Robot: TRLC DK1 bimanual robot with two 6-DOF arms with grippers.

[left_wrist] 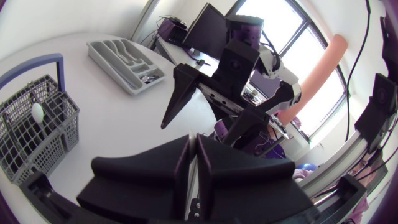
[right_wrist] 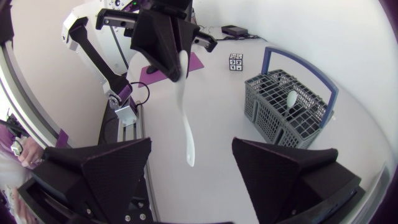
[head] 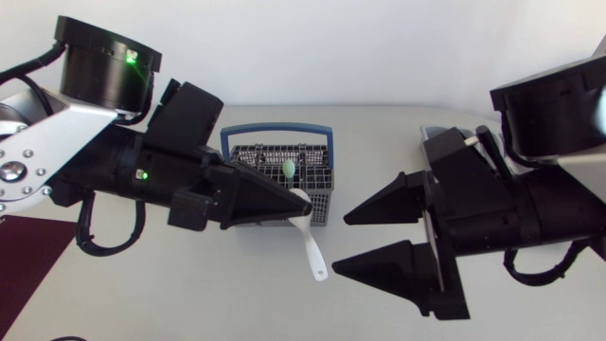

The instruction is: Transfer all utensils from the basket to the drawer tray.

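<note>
**White spoon held beside the basket**

The white table [head: 170,294] carries a dark maroon mat [head: 28,251] at one corner. On the table stands the grey slotted plastic utensil basket with a blue handle [head: 320,204]. The grey compartmented drawer tray [left_wrist: 111,70] lies well apart from it. The left gripper [head: 284,204] is clamped on the broad end of a long white plastic spoon [head: 312,248], which hangs just beside the basket. The right gripper [head: 341,243] is spread wide near the spoon, touching nothing. A pale green rounded utensil tip [head: 289,169] stands in the basket, its lower part hidden. In the head view the right arm covers most of the tray.
</note>
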